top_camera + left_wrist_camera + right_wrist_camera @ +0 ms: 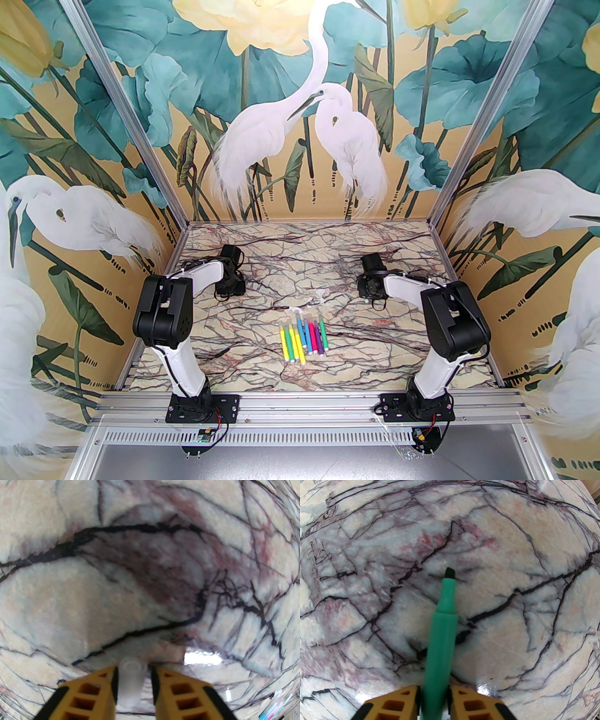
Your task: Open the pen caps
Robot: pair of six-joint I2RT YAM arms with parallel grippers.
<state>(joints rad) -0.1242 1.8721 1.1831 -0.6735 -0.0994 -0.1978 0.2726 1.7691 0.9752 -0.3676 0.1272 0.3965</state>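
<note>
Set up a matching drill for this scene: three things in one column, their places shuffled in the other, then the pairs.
Things
1. clear cap
2. green pen
3. row of coloured pens

Places
A. lying side by side on the table
B. between the fingers of the left gripper
C. between the fingers of the right gripper, tip bare

Pairs: 1-B, 2-C, 3-A
</note>
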